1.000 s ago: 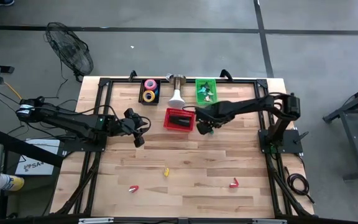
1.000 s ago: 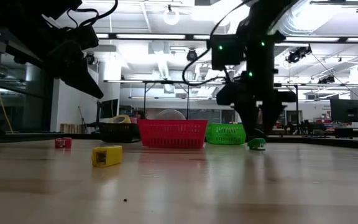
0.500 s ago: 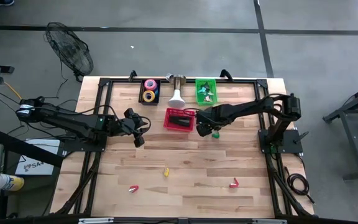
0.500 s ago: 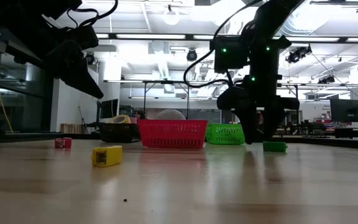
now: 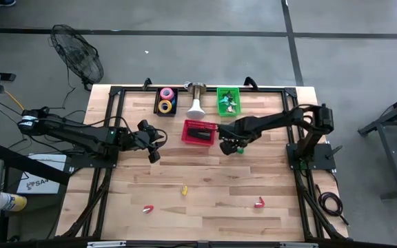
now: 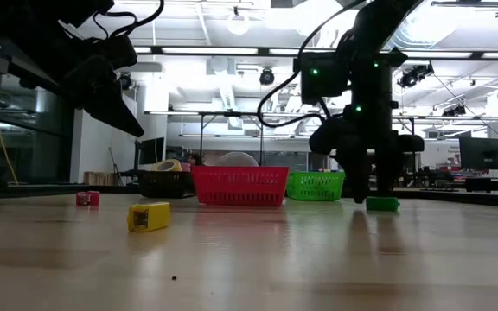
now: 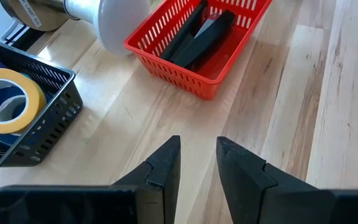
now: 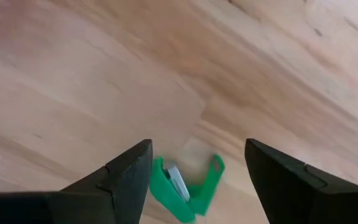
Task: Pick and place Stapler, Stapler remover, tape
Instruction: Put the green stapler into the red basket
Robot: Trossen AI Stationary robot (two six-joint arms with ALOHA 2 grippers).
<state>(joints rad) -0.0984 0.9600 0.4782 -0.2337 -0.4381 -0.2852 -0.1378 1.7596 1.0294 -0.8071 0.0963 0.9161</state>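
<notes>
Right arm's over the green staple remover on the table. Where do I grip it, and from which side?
Come straight down. The green staple remover lies flat on the table, between the open right gripper fingers. Close across its two arms near the joined end, probably squeezing them together.

1. Pale blond wood with darker grain streaks: surface (image 5: 205, 186).
2. Bright red with slatted walls: red basket (image 5: 199, 132), with black staplers (image 7: 199, 34) inside.
3. Green: green basket (image 5: 229, 100).
4. Black mesh: black basket (image 5: 165, 100), with yellow tape (image 7: 6, 101) ringing blue inside and pink beside it.
5. Vivid green with a silvery inner strip: staple remover (image 8: 186, 185).
6. Yellow: small piece (image 5: 184, 190); red: two small pieces (image 5: 259, 202) and (image 5: 147, 208).
7. Matte black: left gripper (image 7: 196, 163) and right gripper (image 8: 201, 171).
</notes>
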